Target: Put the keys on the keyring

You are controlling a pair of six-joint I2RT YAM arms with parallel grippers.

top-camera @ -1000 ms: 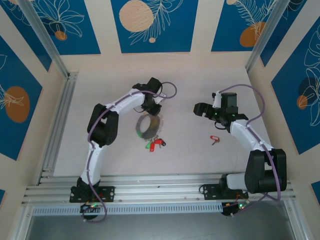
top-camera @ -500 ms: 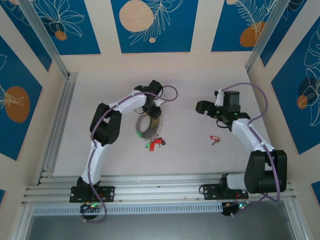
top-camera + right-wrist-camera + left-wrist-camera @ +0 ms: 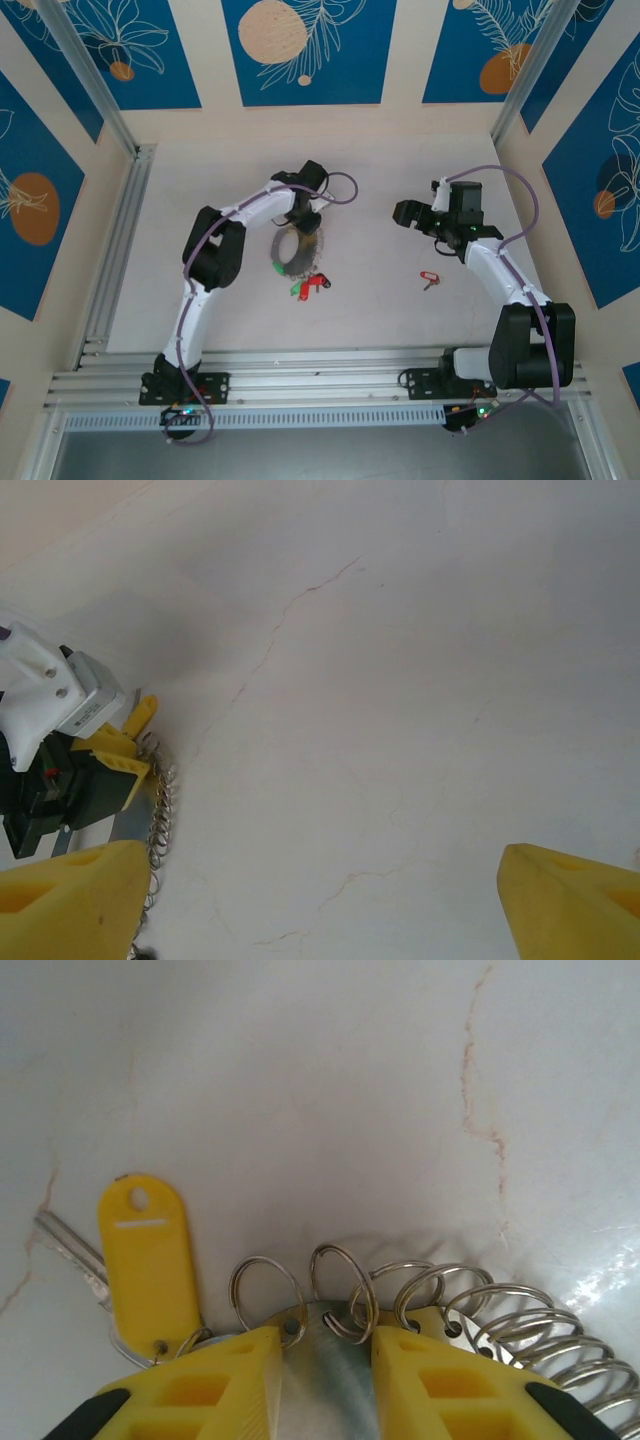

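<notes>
The keyring (image 3: 296, 252) lies flat mid-table, a grey metal loop lined with small split rings. My left gripper (image 3: 308, 222) hangs over its far edge. In the left wrist view the yellow fingers (image 3: 215, 1380) stand narrowly apart astride the grey band (image 3: 327, 1368), with one small split ring (image 3: 345, 1300) between them and nothing clamped. A yellow-headed key (image 3: 148, 1260) hangs from a ring just left of the fingers. Red and green keys (image 3: 310, 287) lie at the loop's near edge. A lone red key (image 3: 430, 279) lies to the right. My right gripper (image 3: 405, 215) hovers wide open and holds nothing.
Aluminium rails (image 3: 115, 250) run along the table's left edge and the near edge. In the right wrist view my left gripper (image 3: 90, 770) and the row of split rings (image 3: 160, 810) sit at the far left, with bare white table (image 3: 380, 730) ahead.
The left arm has shifted slightly to the right over the keyring's far edge. The right gripper has crept a little up and to the right. The keys at the loop's near edge have shifted slightly.
</notes>
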